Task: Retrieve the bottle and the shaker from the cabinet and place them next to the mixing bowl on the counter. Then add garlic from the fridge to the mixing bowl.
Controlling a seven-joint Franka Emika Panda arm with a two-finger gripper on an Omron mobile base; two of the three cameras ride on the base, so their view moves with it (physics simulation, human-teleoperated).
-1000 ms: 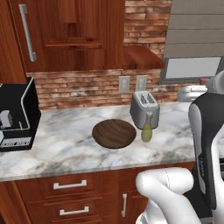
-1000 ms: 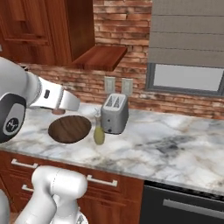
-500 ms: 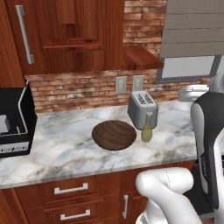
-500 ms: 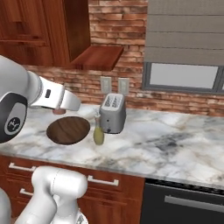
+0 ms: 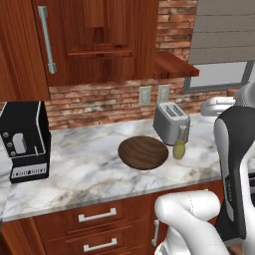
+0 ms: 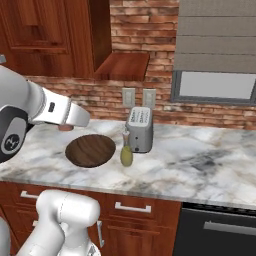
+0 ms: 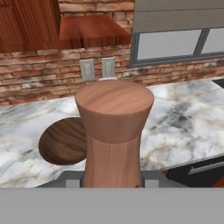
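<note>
The gripper [image 7: 112, 181] clasps the waisted wooden shaker [image 7: 113, 131]. The round, grained bowl [image 5: 143, 152] and olive bottle [image 5: 179, 148] sit unmoved mid-tabletop [image 5: 84, 164]; the base has shifted.

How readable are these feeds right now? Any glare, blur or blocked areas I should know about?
Left base view: evenly lit, sharp, the arm covers the lower right. Right base view: no glare, bottle plainly visible on the counter. Hand view: the shaker looms large and hides much of the mixing bowl.
</note>
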